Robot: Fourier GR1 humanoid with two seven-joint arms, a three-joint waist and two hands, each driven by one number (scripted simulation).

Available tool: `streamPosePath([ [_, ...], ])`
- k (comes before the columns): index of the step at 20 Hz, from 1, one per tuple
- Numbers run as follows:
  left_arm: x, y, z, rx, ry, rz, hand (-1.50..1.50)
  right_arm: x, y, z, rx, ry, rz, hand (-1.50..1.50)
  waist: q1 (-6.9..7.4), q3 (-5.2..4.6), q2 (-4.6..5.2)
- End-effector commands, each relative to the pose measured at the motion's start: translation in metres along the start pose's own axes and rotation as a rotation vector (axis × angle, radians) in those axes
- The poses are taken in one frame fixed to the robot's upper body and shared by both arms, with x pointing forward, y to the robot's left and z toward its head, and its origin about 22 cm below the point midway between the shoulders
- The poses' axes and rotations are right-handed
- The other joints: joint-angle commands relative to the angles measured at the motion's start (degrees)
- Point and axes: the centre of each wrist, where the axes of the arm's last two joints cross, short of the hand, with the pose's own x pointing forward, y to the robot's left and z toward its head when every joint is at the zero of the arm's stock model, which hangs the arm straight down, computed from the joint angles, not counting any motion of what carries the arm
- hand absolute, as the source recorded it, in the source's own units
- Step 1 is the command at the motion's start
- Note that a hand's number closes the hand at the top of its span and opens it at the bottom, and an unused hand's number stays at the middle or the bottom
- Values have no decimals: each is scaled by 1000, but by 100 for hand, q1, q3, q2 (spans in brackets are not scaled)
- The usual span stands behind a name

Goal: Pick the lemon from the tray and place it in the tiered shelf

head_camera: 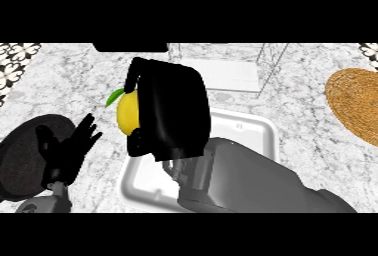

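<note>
the right hand [173, 117] is clenched round the lemon [127, 112], fingers and thumb wrapped over it so only its yellow side and a green leaf [114, 96] peek out on the left. the fruit looks lifted off the white tray [255, 127], held just past the tray's far left corner. the tiered shelf [225, 75] stands beyond the tray, up and to the right of the hand. to my eye the carry is the step now: swing the lemon over the shelf's flat level, stay clear of its thin wire frame, and lower before letting go so it can't roll. the left hand [70, 145] rests open, fingers up, over a dark plate [18, 160].
</note>
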Motion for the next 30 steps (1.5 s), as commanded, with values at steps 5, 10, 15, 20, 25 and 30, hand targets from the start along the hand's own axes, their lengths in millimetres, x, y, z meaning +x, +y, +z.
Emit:
streamPosePath([
  [5, -8, -4, 6, 8, 78, 4, 0, 45, -70, -27, -133, 156, 0, 150, -60, -36, 38],
  [10, -11, 11, 3, 35, 83, 2, 0, 53, -124, -49, -186, 196, -45, 150, -95, -38, 39],
  [15, -10, -5, 6, -9, 63, -8, 0, 34, -144, -92, -250, 216, -45, 150, 3, -37, 83],
  [20, -14, 10, 5, -4, 71, -9, 0, 46, -161, -110, -245, 233, -19, 150, 25, -41, 85],
  [25, -11, -9, 0, -17, 58, -5, 0, 11, -180, -141, -175, 228, -1, 150, 29, -41, 107],
  [30, -14, -12, 0, -9, 79, 1, 0, -21, -176, -153, -128, 213, 62, 150, -1, -37, 99],
])
